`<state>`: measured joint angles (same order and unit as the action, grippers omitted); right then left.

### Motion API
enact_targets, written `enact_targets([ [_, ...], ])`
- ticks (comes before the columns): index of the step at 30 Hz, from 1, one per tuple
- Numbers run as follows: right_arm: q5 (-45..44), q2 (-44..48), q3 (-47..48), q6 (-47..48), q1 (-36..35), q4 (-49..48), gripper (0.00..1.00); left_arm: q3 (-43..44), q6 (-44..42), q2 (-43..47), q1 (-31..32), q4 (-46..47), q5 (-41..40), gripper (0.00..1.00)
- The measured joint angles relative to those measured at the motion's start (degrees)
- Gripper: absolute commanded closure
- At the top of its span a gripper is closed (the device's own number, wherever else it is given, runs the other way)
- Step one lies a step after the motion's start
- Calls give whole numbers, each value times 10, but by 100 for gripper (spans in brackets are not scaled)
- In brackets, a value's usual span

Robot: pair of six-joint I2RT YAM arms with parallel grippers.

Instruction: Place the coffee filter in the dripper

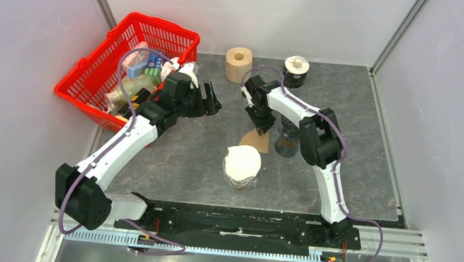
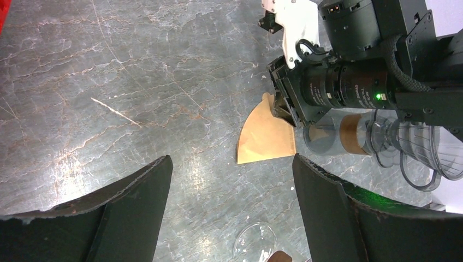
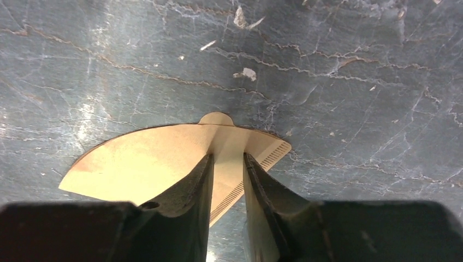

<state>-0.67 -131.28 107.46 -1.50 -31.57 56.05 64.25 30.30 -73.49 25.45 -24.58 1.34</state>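
Observation:
The brown paper coffee filter (image 1: pixel 256 140) (image 2: pixel 266 140) (image 3: pixel 136 161) lies flat on the grey table top. My right gripper (image 1: pixel 262 128) (image 3: pixel 227 161) points straight down onto its seamed edge. Its jaws are drawn close together, with a narrow strip of filter showing in the gap. A clear glass dripper with a brown band (image 1: pixel 287 140) (image 2: pixel 407 146) stands just right of the filter, partly behind the right arm. My left gripper (image 1: pixel 212 101) (image 2: pixel 232 183) hovers to the left of the filter, open wide and holding nothing.
A red basket (image 1: pixel 156 24) full of groceries stands at the back left. A tan paper roll (image 1: pixel 238 64) and a black tub with a white top (image 1: pixel 296 71) stand at the back. A glass vessel topped with a white cone (image 1: pixel 242 163) stands near the front centre.

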Motion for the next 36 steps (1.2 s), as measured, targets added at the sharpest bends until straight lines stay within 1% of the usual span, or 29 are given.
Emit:
enact_targets([
  [1, -9, 3, -4, -5, -3, -4, 59, 0, 0, 1, 0, 0, 0, 13],
  [3, -18, 9, -11, -17, -8, -12, 56, 0, 0, 1, 0, 0, 0, 13],
  [6, -34, 18, -21, -35, -17, -31, 41, -1, 0, 1, 0, 0, 0, 13],
  [7, -39, 20, -25, -42, -19, -38, 35, -1, 0, 1, 0, 0, 0, 13],
  [8, -43, 23, -28, -47, -21, -44, 31, -1, 0, 1, 0, 0, -1, 13],
  [11, -46, 31, -36, -61, -26, -56, 26, -2, 0, 1, 0, 0, -1, 13],
  [14, -46, 38, -44, -71, -25, -64, 26, -2, 0, 1, 0, 0, -2, 13],
  [19, -34, 38, -57, -84, -24, -68, 31, -2, 0, 1, 0, 0, -4, 13],
  [24, -20, 38, -57, -97, -23, -70, 47, -2, 0, 1, 0, 0, -9, 13],
  [28, -17, 37, -59, -108, -23, -72, 63, -2, 0, 2, 0, 0, -14, 13],
  [31, -17, 38, -63, -115, -23, -79, 73, -2, 0, 2, 0, 0, -15, 13],
  [36, -13, 44, -72, -123, -25, -99, 82, -2, 0, 6, 0, 0, -19, 13],
])
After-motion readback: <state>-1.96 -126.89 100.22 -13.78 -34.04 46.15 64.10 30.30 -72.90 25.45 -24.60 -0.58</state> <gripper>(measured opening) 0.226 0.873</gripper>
